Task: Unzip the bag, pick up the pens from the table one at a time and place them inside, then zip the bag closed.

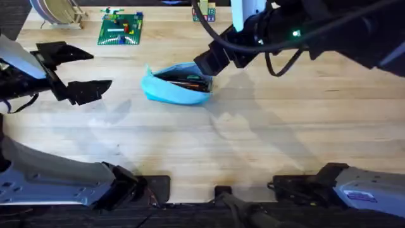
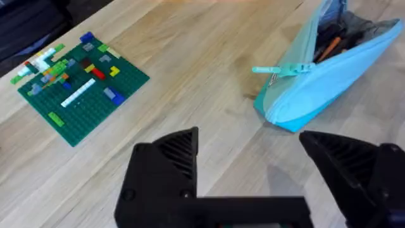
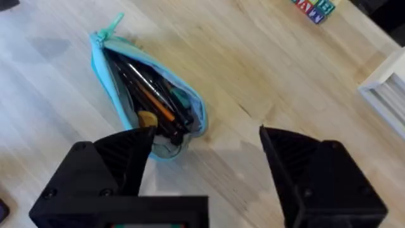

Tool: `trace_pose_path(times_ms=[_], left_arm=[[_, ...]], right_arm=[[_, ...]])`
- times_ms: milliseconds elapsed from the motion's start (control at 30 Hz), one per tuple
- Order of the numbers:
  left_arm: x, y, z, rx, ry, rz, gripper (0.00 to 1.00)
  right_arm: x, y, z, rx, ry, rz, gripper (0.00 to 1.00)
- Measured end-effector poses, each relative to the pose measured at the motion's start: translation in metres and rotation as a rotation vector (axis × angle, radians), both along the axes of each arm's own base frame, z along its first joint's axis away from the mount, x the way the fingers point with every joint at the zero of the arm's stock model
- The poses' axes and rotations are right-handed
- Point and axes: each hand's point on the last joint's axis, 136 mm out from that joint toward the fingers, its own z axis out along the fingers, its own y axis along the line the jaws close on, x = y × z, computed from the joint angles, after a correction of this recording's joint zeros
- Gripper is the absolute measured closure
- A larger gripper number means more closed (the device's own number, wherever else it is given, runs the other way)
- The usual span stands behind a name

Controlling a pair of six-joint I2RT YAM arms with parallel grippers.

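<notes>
bag (image 1: 176, 88) sits mid-table (image 1: 266, 145), unzipped, both pens (image 3: 150, 101) already inside. right gripper (image 1: 205, 63) just past its far end, jaws spread, empty. left gripper (image 1: 79, 71) well off to the side, also released. risk: zipping with nothing pinning the soft pouch, it'll drag. pull tab (image 2: 273, 69) is small; black pen hard to pick out against dark lining

From where I stand, only single letters here can be read: no words, brands or numbers. The small blocks (image 3: 313, 7) at the far edge of the tabletop (image 3: 266, 63) carry letters, an A among them.
</notes>
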Motion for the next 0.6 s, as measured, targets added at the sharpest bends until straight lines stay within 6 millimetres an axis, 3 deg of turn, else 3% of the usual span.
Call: trace_pose_path(times_ms=[333, 600], left_arm=[[0.0, 0.0, 0.0, 0.0, 0.0, 0.0, 0.007], [0.0, 0.0, 0.0, 0.0, 0.0, 0.0, 0.007]], right_arm=[[0.015, 0.013, 0.026, 0.073, -0.103, -0.003, 0.005], [0.013, 0.038, 0.046, 0.124, -0.158, 0.045, 0.003]])
